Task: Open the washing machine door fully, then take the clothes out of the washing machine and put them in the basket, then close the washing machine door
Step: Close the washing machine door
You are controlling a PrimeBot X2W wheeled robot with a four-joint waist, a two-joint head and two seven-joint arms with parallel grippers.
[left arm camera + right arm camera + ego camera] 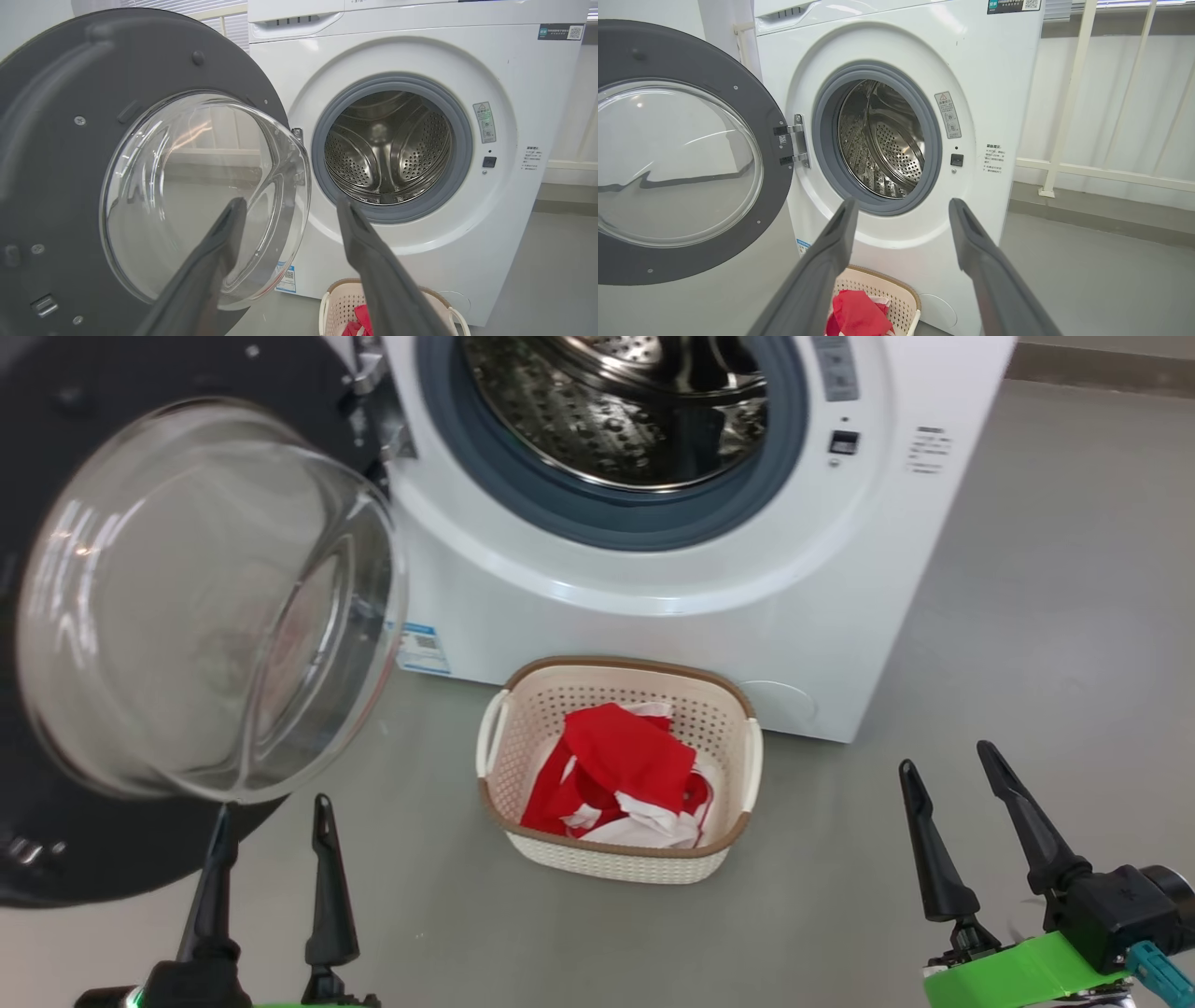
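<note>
The washing machine door (187, 607) stands swung wide to the robot's left, hinged at the left edge of the opening, its inner face and bulging glass bowl turned toward the robot. The washing machine (653, 616) faces the robot, its mouth open on a bare steel drum (616, 420). On the grey floor (1027, 663) just in front of the washer's base sits the basket (616, 863), upright, mouth up, its longer side seeming to run along the washer's front, with 1 handle at each end. The clothes (625, 765) lie heaped inside it, red with white patches. The left gripper (273, 807) hovers below the door and the right gripper (945, 758) to the basket's right, both with their 2 fingers spread apart, holding nothing, tips pointing toward the washer.
</note>
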